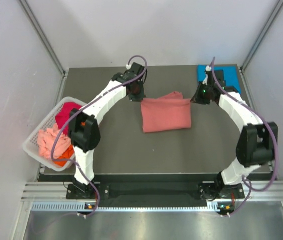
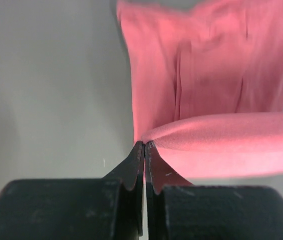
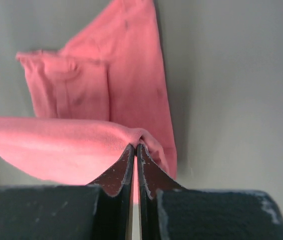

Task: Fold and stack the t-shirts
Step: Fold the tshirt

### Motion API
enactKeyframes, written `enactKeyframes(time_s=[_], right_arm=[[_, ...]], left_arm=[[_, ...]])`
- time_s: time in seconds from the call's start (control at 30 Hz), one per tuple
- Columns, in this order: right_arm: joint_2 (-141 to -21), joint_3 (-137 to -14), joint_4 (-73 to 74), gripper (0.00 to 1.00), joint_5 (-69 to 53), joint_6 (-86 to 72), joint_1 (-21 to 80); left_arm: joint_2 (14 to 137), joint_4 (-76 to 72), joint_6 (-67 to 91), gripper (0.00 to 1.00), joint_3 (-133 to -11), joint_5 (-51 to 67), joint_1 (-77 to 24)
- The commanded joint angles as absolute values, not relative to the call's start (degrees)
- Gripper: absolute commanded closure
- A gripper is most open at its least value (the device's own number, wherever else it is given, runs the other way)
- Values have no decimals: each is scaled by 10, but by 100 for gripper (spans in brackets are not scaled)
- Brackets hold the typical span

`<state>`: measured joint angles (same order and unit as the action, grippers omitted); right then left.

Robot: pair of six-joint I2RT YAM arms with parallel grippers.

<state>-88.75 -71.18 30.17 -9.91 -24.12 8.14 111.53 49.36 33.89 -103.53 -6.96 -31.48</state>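
Note:
A salmon-pink t-shirt [image 1: 165, 116] lies part-folded in the middle of the dark table, its far edge lifted. My left gripper [image 1: 140, 98] is shut on that edge's left corner [image 2: 154, 137], and the cloth [image 2: 216, 70] hangs away beyond the tips [image 2: 145, 144]. The right gripper [image 1: 193, 99] pinches the right corner [image 3: 140, 135], tips [image 3: 135, 146] closed on the salmon-pink fabric [image 3: 96, 90]. A folded bright blue t-shirt [image 1: 227, 76] lies at the far right corner, behind the right arm. Magenta [image 1: 67, 112], pale pink [image 1: 47, 139] and orange [image 1: 62, 155] t-shirts sit in the basket.
A white slatted basket [image 1: 31, 145] hangs over the table's left edge beside the left arm's elbow [image 1: 84, 131]. Grey walls and metal posts [image 1: 41, 35] enclose the table. Bare dark tabletop [image 1: 166, 150] lies between the shirt and the arm bases.

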Motion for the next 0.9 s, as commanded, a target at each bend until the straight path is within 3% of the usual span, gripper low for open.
enactKeyframes(time_s=[0.0,0.13,0.33,0.8,0.87], right_arm=[[-959,-786,243,100,-108,-221,73],[-1047,-873,224,100,-146,-226,70],[-1162,-962,201,100,-161,-236,68],[-1245,-1045,172,100,-167,-250,39],[-1259,-1053,170,100,-170,-254,35]], left_arm=[[1182,486,281,100,-1128,-67,-282],[1250,462,259,100,-1215,-56,-258],[1302,370,243,100,-1222,-21,-227],[1369,203,236,100,-1225,91,-186],[1376,185,242,95,-1227,84,-185]])
